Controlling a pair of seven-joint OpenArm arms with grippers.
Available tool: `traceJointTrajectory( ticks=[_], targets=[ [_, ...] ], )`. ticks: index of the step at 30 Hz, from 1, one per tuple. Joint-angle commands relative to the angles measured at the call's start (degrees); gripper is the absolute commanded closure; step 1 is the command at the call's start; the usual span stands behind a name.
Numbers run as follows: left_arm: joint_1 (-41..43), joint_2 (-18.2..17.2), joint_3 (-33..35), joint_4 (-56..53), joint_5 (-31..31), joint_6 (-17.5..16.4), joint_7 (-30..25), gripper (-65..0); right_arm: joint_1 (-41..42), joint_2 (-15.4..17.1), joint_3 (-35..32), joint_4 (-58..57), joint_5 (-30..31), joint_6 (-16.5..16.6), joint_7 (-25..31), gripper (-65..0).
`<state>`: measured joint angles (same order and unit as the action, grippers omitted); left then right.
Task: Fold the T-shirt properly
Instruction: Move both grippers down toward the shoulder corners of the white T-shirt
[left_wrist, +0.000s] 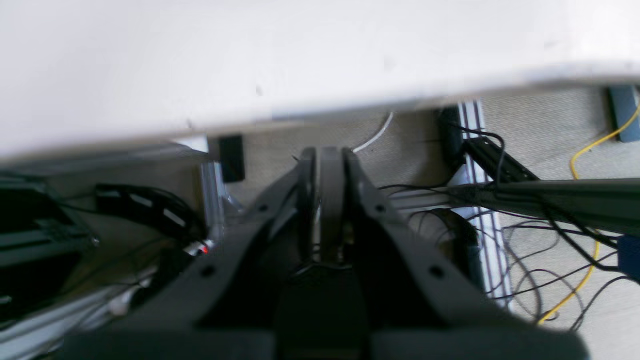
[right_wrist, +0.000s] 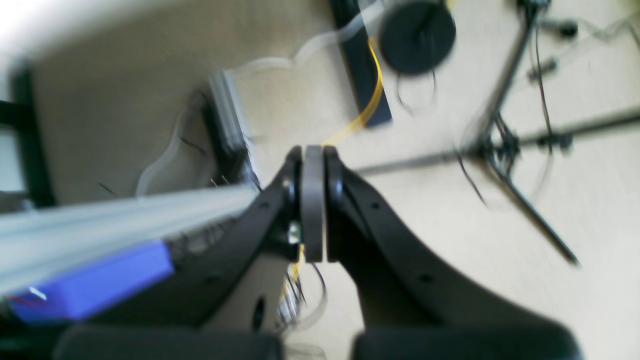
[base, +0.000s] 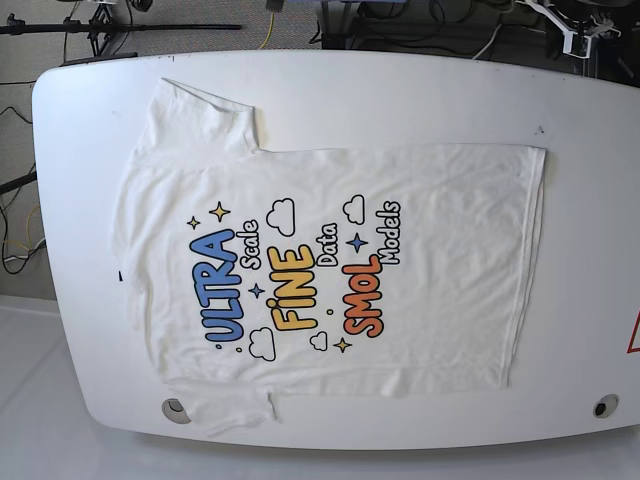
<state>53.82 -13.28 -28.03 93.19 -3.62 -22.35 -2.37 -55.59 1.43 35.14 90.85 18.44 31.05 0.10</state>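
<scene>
t-shirt (base: 330, 270) spread flat on white bench (base: 590, 200), print side up — "ultra" in blue, "fine" in yellow, "smol" in orange, with small clouds and stars around the words. lying sideways in the base view: collar end toward that view's left, hem toward its right, one sleeve near the far edge, the other by the near edge. no folds in the body, only light creases. left claw (left_wrist: 330, 155) closed, pads pressed together, gripping nothing, poised off the bench edge above floor and loose cables (left_wrist: 545, 260) — yellow cable (left_wrist: 585, 280) among them. right claw (right_wrist: 313, 155) likewise closed and empty, over carpeted floor, picture blurred. neither claw touching the t-shirt.
</scene>
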Motion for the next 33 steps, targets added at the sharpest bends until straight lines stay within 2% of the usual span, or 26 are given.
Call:
traceJointTrajectory(
  ticks=[1, 8, 10, 14, 20, 22, 26, 30, 33],
  targets=[
    [2.33, -0.52, -0.32, 2.98, -0.3, 0.29, -0.45, -0.2, -2.7, -0.05, 0.09, 4.42, 2.4, 0.78, 1.1, 0.0],
    [3.1, -0.45, -0.47, 7.66, -1.07, 0.12, 1.12, -0.9, -3.26, -0.03, -0.2, 9.69, 5.9, 2.59, -0.98, 0.0],
    [3.23, -0.1, -1.56, 11.51, -4.34, -1.1, 1.93, -4.6, -1.7, -0.15, 0.88, 11.27, 6.82, 4.69, -4.9, -0.8],
    [3.44, 0.31, -3.15, 13.86, -9.49, -4.3, 4.21, -10.2, 0.29, -0.13, 1.28, 12.74, 8.56, 6.8, -10.76, -5.2],
    [3.18, 0.77, -5.37, 16.62, -15.24, -6.4, 7.48, -14.4, 2.56, -0.11, 1.3, 17.28, 10.52, 6.98, -17.58, -11.4],
    [2.46, 1.72, -6.31, 19.01, -18.08, -6.68, 9.47, -14.2, 3.07, 0.01, 0.72, 20.36, 11.46, 6.59, -20.96, -11.9],
    [1.74, 2.06, -7.71, 20.6, -18.94, -6.63, 12.55, -8.6, 4.07, -0.09, 0.2, 23.9, 11.34, 5.48, -23.02, -10.5],
    [0.66, 2.46, -8.67, 20.75, -18.18, -6.85, 13.94, -5.6, 5.52, -0.22, -0.04, 25.07, 11.1, 5.36, -24.2, -11.7],
    [-0.6, 3.37, -9.19, 20.72, -16.58, -8.02, 14.61, -8.0, 7.96, -0.52, -0.14, 24.66, 11.29, 5.41, -26.5, -18.2]
  ],
)
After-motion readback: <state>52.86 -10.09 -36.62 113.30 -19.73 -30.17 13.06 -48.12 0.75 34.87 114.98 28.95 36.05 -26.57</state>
